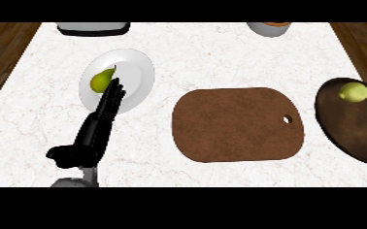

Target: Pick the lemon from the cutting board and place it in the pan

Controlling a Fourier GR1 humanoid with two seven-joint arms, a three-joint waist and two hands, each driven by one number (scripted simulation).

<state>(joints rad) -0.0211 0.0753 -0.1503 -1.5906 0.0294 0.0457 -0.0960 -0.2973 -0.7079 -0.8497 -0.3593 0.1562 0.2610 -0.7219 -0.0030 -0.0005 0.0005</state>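
Marble counter point(215, 58) | lemon point(353, 91) in pan point(337, 121) | left hand point(90, 136) well apart, fingers point(113, 96) straight

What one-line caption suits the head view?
Lemon in pan beside cutting board; open left hand over plate with pear.

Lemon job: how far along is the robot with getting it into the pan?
Done: the lemon lies in the dark pan at the right edge, and the cutting board holds nothing. In hand: nothing; the left robot hand rests open at the plate with a pear. Left: nothing that shows; the job looks finished.
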